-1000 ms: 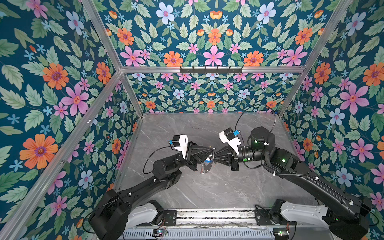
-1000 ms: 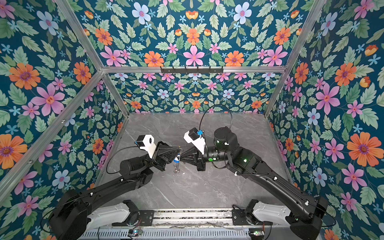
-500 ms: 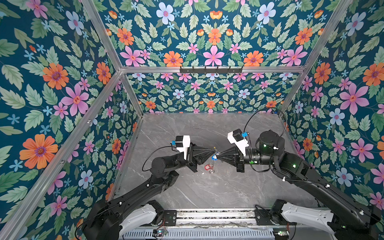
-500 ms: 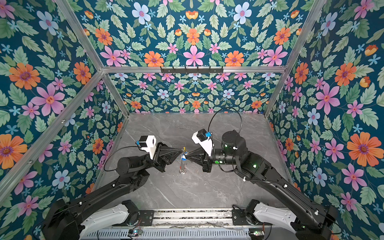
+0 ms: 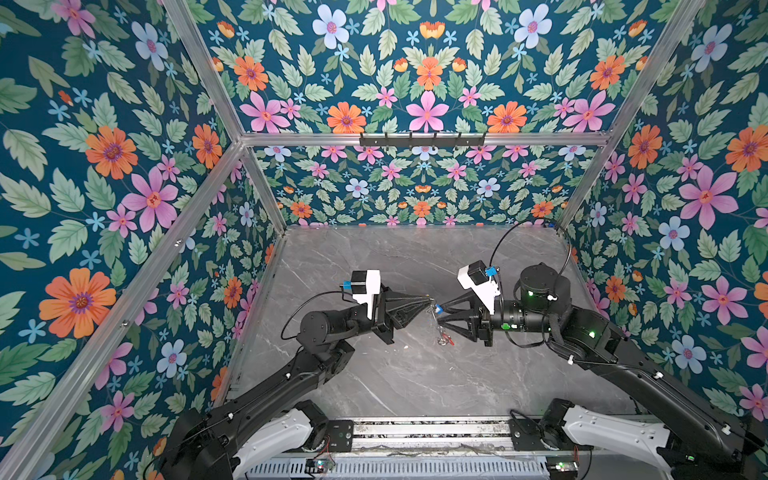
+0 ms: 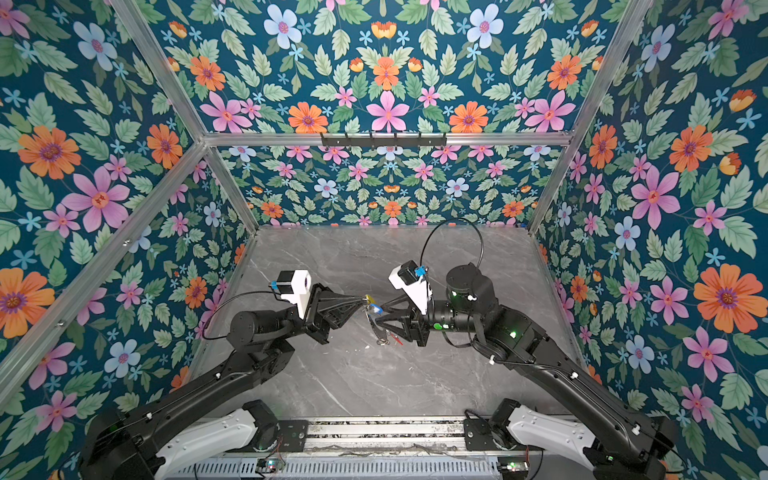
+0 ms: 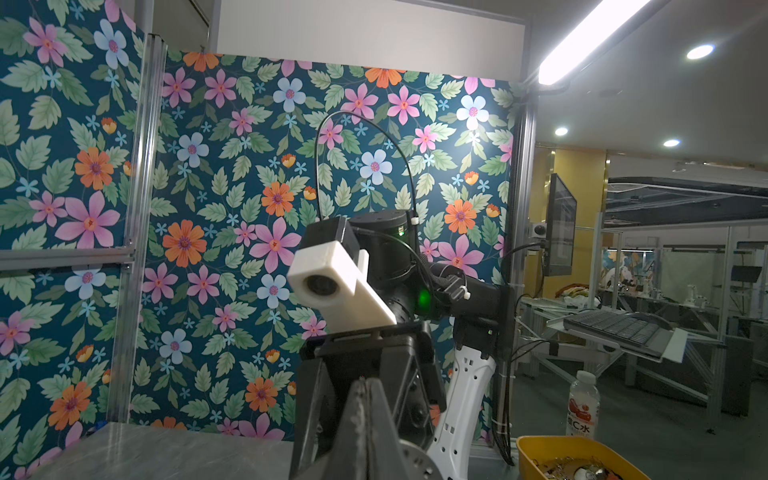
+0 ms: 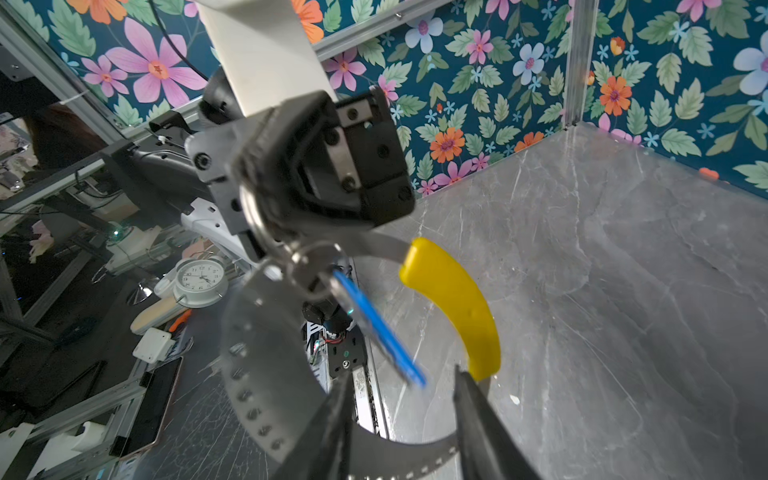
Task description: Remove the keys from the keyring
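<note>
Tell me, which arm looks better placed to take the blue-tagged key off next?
Probably the right: the right gripper is open beside the blue tag, while the left gripper is shut on the keyring, holding it up.

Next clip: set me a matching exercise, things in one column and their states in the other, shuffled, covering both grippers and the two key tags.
Things:
1. left gripper
2. right gripper
3. blue tag
4. red tag

States:
A. jaws apart, holding nothing
B. hangs on a small split ring, its tip between the open jaws
C. shut on the keyring
D. at the keyring's end away from the grip

Pairs: 1-C, 2-A, 3-B, 4-D
</note>
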Controlling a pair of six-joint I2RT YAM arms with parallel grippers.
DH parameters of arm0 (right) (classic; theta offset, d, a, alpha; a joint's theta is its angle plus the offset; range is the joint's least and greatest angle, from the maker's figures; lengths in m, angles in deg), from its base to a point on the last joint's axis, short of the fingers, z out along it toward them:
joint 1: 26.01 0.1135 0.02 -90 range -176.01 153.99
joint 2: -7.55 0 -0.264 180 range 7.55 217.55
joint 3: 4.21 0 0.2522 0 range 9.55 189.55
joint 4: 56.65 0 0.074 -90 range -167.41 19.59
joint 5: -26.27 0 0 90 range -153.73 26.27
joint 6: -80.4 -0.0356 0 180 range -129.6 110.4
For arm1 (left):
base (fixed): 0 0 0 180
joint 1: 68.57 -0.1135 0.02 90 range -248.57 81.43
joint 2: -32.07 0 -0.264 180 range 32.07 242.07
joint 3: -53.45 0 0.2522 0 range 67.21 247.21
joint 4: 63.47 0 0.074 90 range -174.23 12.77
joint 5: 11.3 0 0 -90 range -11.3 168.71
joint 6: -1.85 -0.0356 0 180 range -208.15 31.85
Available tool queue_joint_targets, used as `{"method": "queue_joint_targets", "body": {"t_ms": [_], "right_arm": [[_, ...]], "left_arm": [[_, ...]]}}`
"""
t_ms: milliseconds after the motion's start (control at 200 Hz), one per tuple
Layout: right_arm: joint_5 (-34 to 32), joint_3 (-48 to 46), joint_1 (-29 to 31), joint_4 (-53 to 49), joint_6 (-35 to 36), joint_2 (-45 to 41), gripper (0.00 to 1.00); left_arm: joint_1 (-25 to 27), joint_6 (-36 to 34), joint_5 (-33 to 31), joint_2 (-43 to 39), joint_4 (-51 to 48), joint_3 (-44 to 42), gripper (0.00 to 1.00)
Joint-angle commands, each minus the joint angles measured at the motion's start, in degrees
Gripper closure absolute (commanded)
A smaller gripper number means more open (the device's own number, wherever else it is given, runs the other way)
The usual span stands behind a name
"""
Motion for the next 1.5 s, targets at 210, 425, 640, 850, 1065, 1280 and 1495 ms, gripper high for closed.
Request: {"method": "queue_joint_targets", "body": {"t_ms": [210,425,640,850,1065,1280,1495], "right_arm": [[8.74,2.95,-4.56,8.48,-2.48,-0.89,0.44],[15.83,2.36,-5.33,19.29,-7.48,1.83,0.43],[17.71,2.54,-5.37,21.86,-9.34,3.86,0.50],[19.32,2.17,-5.33,22.50,-10.43,5.39,0.68],[19.42,1.41,-5.32,22.68,-10.68,5.93,0.83],[19.36,1.62,-5.33,21.83,-10.61,6.20,1.00],[16.95,2.12,-5.35,15.64,-8.28,4.97,1.00]], "left_arm": [[-0.03,-1.18,0.53,-0.18,-0.46,0.69,1.00],[0.00,-1.18,0.18,-0.28,-0.55,0.56,1.00],[-0.05,-1.17,0.17,-0.18,-0.41,0.42,1.00],[-0.01,-1.19,0.00,-0.11,-0.28,0.23,1.00],[-0.04,-1.19,0.00,-0.15,-0.28,0.23,1.00],[0.00,-1.12,0.09,0.09,-0.36,0.33,1.00],[-0.04,-0.99,-0.04,-1.52,-4.85,0.85,0.86]]}}
